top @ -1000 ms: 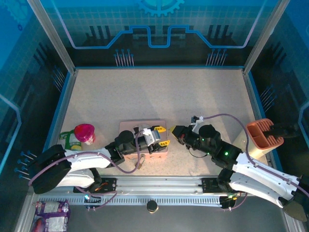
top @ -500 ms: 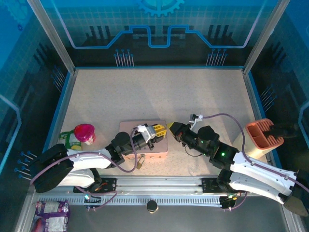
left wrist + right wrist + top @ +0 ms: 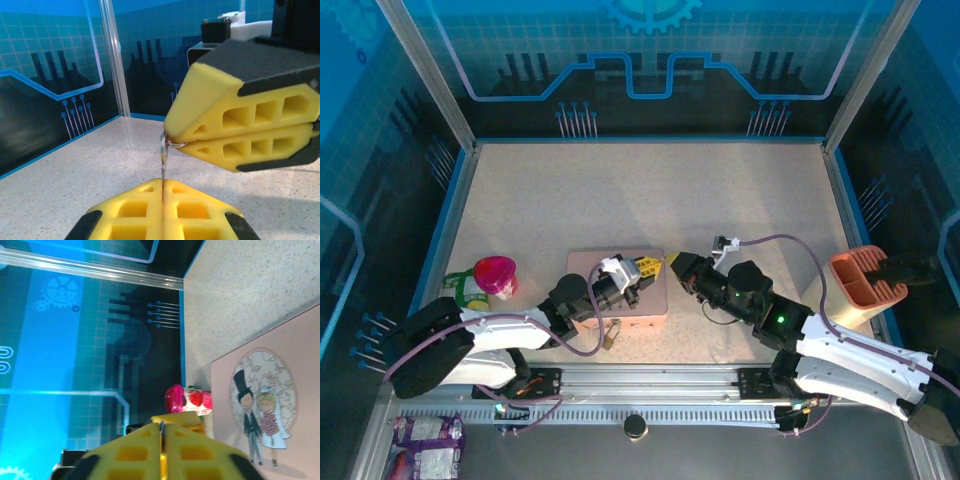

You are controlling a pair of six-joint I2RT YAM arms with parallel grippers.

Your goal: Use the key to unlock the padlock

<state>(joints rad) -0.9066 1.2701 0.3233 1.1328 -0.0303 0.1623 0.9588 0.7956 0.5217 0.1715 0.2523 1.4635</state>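
The left end effector (image 3: 163,186) is clenched on the blade of the key (image 3: 163,159), which stands upright. The right end effector (image 3: 169,141), at 12 o'clock from it in the left wrist view, pinches the key's ring. Both meet over the 3 o'clock edge of the pink tin (image 3: 582,262). The padlock (image 3: 611,334) lies on the bench (image 3: 620,190) at 6 o'clock of the tin, apart from both.
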